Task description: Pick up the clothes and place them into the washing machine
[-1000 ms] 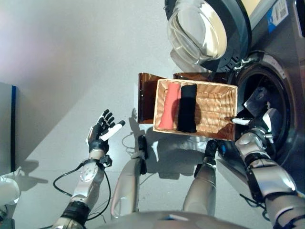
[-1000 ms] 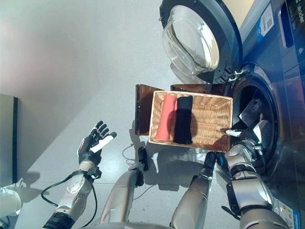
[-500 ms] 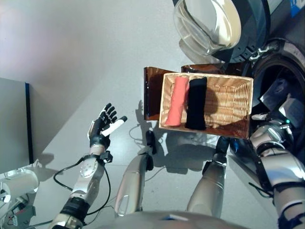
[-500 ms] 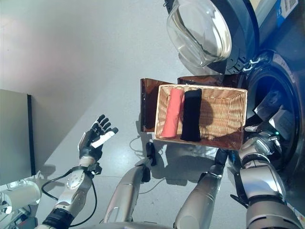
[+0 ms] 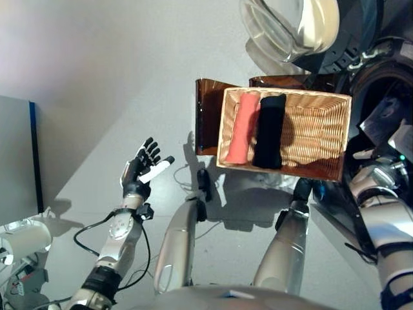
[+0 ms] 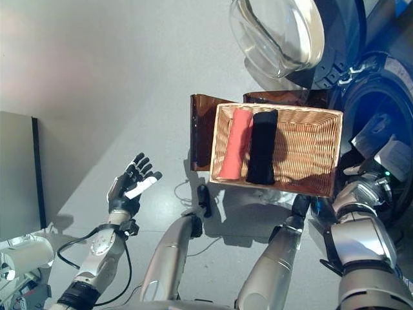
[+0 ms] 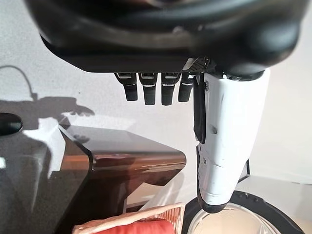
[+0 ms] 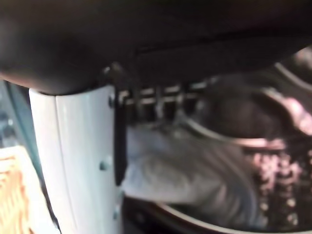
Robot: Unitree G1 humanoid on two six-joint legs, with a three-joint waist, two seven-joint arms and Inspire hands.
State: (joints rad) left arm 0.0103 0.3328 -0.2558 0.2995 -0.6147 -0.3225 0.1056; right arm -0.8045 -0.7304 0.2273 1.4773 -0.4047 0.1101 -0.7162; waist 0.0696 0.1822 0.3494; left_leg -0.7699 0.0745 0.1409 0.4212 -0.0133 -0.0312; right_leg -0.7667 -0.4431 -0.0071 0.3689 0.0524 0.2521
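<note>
Wicker basket (image 5: 322, 145) holds two rolled garments side by side at its left end, a pink roll (image 5: 240, 128) and a black roll (image 5: 268, 131), long axes parallel, running near to far. Left hand (image 5: 141, 173) hangs apart over the floor (image 5: 97, 77), fingers spread, holding nothing. Right hand (image 6: 373, 184) is at the washing machine (image 6: 381, 97) drum mouth beside a grey cloth (image 8: 190, 170); its fingers are spread open.

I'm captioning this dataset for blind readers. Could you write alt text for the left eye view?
A wicker basket holding a rolled coral cloth and a rolled black cloth sits on a brown stand before an open front-loading washing machine. The robot's right hand is at the drum opening beside a grey garment; its left hand is open and empty, well left of the basket.
</note>
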